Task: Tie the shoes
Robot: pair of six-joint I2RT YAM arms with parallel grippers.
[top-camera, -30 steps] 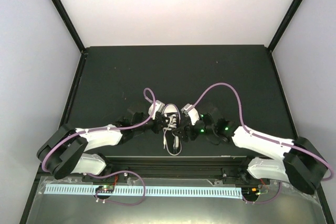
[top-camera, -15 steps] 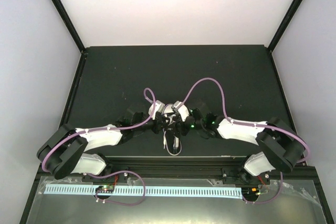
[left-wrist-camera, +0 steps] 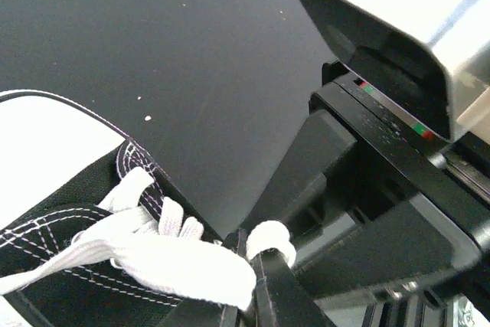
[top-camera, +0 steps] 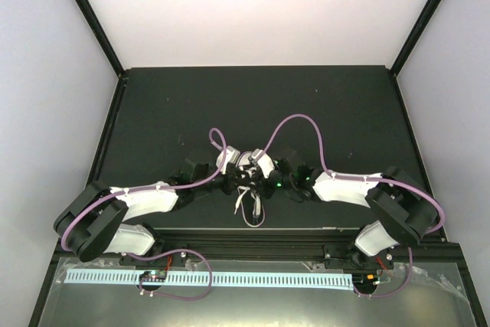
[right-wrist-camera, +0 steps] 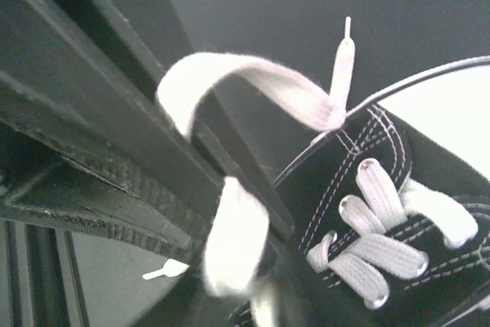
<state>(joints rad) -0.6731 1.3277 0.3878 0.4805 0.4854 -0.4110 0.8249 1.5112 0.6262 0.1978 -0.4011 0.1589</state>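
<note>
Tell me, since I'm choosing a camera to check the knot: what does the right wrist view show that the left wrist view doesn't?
Only the right wrist view: the lace looped over a finger, a lace tip, and metal eyelets. Only the left wrist view: the left hand shut on a bunch of lace, with the right arm close by. Both: the black shoe, white lace and the dark table.

- Left arm (top-camera: 145, 201) and right arm (top-camera: 348, 189): white shells, black round joints.
- Purple cable (top-camera: 306, 122) arcs from each wrist towards 12 o'clock.
- Green light (top-camera: 277, 184) on the right wrist.
- Fingers (right-wrist-camera: 115, 170): black, with ribbed pads.
</note>
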